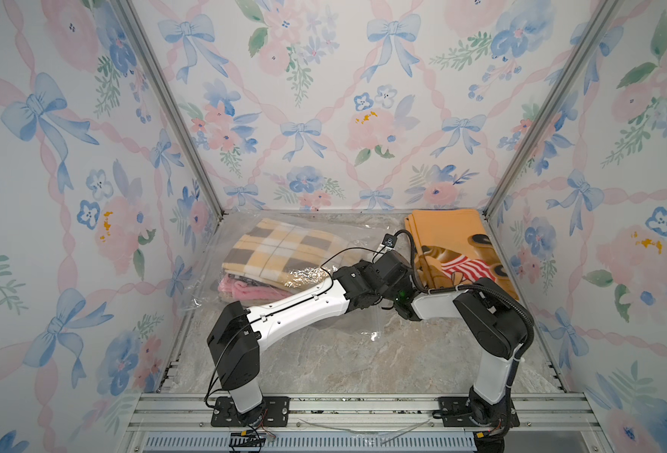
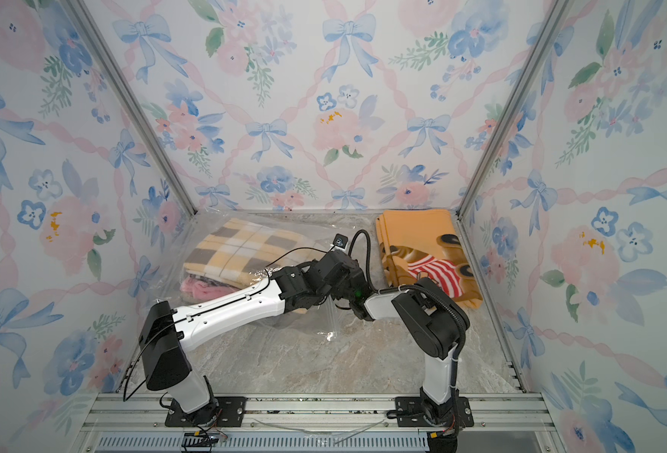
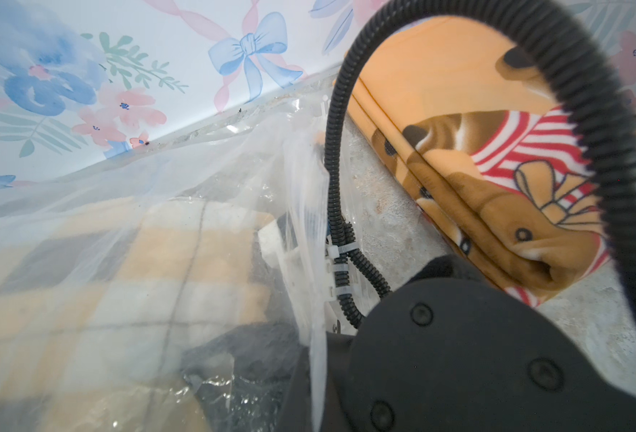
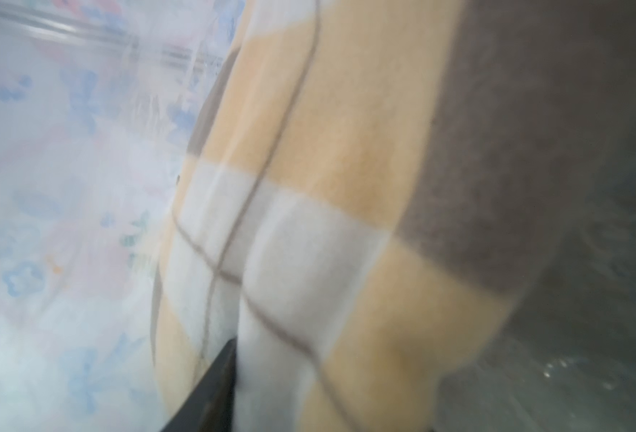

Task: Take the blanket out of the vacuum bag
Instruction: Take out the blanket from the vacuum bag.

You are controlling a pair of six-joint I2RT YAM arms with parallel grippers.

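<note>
Aluminium rails (image 1: 363, 410) edge a marbled tabletop (image 1: 324, 364) inside floral walls (image 1: 324, 117); left gripper (image 2: 330, 301) clenched, right gripper (image 4: 324, 419) unclear.

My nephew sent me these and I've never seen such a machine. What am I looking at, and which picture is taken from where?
Two robot arms stand on a marble-look table. The two wide pictures look down from overhead; the two close-ups come from cameras on the arms' wrists. A clear vacuum bag holds a plaid blanket over a pink blanket; an orange bear blanket lies beside it, outside. The left gripper is shut, apparently pinching the bag's plastic. The right gripper is against the plaid blanket; its grip is unclear.
</note>
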